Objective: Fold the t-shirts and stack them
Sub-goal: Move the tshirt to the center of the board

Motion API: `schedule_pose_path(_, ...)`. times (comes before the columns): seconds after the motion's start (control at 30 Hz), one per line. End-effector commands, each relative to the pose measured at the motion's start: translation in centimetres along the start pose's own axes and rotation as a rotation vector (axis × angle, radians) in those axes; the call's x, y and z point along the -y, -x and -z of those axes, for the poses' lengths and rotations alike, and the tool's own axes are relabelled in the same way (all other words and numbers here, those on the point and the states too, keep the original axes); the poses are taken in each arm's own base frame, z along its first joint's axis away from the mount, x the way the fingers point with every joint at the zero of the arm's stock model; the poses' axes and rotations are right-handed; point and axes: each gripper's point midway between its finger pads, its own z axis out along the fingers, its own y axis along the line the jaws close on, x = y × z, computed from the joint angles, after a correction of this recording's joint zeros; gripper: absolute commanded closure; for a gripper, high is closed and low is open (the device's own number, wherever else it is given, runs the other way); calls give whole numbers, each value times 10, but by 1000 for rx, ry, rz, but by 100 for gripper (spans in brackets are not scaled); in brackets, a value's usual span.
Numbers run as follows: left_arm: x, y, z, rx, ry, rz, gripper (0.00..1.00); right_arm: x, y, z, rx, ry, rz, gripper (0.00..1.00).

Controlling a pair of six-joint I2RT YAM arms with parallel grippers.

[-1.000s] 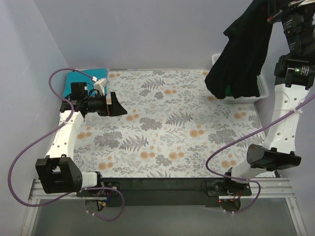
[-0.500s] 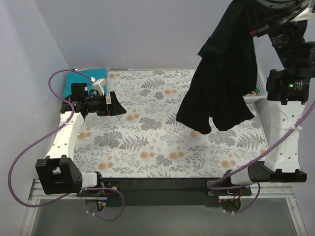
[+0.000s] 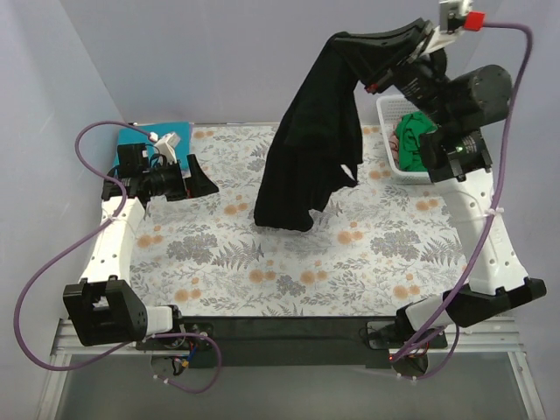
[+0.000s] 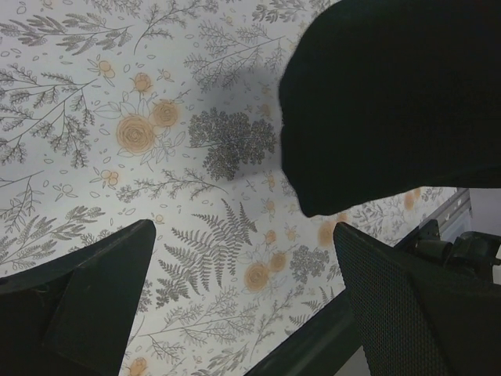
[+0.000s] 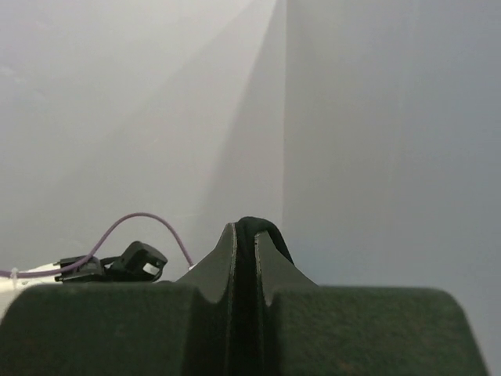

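Right claw (image 5: 244,233) pinching limp black t-shirt (image 3: 306,149), hanging folds

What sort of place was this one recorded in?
Probably a lab robot cell for laundry folding: plain walls, floral table cover, white basket holding a green shirt, black t-shirt held aloft.

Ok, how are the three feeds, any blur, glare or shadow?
Top external: even light, no glare, sharp, though the black t-shirt reads as one dark mass. Left wrist: table cover print crisp; the shirt's near edge soft, throwing a diffuse shadow. Right wrist: mostly bare wall, the right jaws large and dim, shut on a sliver of black cloth.
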Motion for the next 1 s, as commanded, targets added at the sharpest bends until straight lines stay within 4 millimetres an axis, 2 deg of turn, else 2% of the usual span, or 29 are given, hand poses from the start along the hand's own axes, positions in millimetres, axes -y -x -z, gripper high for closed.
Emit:
schedule_pose_path(0.0, 8, 16, 9, 50, -19, -27, 2, -5, -32, -6, -28, -13, -47, 99)
schedule_pose_path(0.03, 7, 16, 10, 56, -18, -28, 2, -4, -57, -6, -88, -19, -77, 99)
schedule_pose_path(0.07, 7, 14, 9, 52, -18, -25, 2, -6, -106, -2, -182, -23, -151, 99)
schedule_pose_path(0.13, 7, 12, 10, 52, -15, -25, 2, -12, -159, 12, -293, -14, -228, 99)
schedule_pose_path(0.17, 6, 12, 10, 52, -14, -34, 2, -14, -210, 30, -400, -30, -274, 99)
schedule_pose_path(0.2, 6, 11, 11, 55, -9, -41, 2, -16, -234, 42, -455, -36, -288, 91)
schedule_pose_path(0.23, 5, 8, 11, 48, -7, -39, 2, -18, -252, 52, -500, -40, -293, 61)
schedule_pose_path(0.3, 8, 5, 15, 50, -13, -73, 2, -15, -294, 79, -610, -74, -306, 38)
schedule_pose_path(0.33, 8, 4, 16, 46, -12, -82, 2, -15, -296, 85, -621, -82, -290, 18)
schedule_pose_path(0.43, 11, -2, 18, 42, -32, -119, 2, -9, -303, 100, -659, -108, -220, 3)
schedule_pose_path(0.53, 22, -11, 19, 18, -112, -151, 2, -4, -306, 116, -716, -127, -193, 2)
schedule_pose_path(0.6, 28, -21, 19, -11, -167, -165, 2, 6, -307, 131, -745, -151, -202, 2)
schedule_pose_path(0.63, 32, -25, 19, -20, -205, -207, 2, 11, -315, 147, -797, -169, -220, 2)
schedule_pose_path(0.67, 38, -28, 21, -27, -246, -220, 2, 27, -317, 162, -822, -220, -230, 2)
schedule_pose_path(0.73, 49, -40, 18, -59, -284, -299, 2, 36, -332, 192, -899, -249, -286, 2)
schedule_pose_path(0.77, 50, -42, 15, -68, -265, -341, 2, 51, -338, 213, -929, -298, -312, 4)
schedule_pose_path(0.8, 55, -46, 13, -77, -258, -385, 2, 56, -347, 224, -955, -308, -343, 5)
schedule_pose_path(0.83, 72, -55, 4, -102, -286, -458, 2, 63, -351, 235, -970, -330, -363, 8)
schedule_pose_path(0.9, 74, -59, -12, -121, -224, -561, 2, 82, -361, 258, -990, -389, -422, 10)
schedule_pose_path(0.93, 93, -71, -23, -155, -250, -637, 2, 89, -364, 264, -994, -406, -439, 12)
schedule_pose_path(0.97, 95, -77, -36, -189, -245, -687, 2, 101, -362, 272, -989, -443, -454, 12)
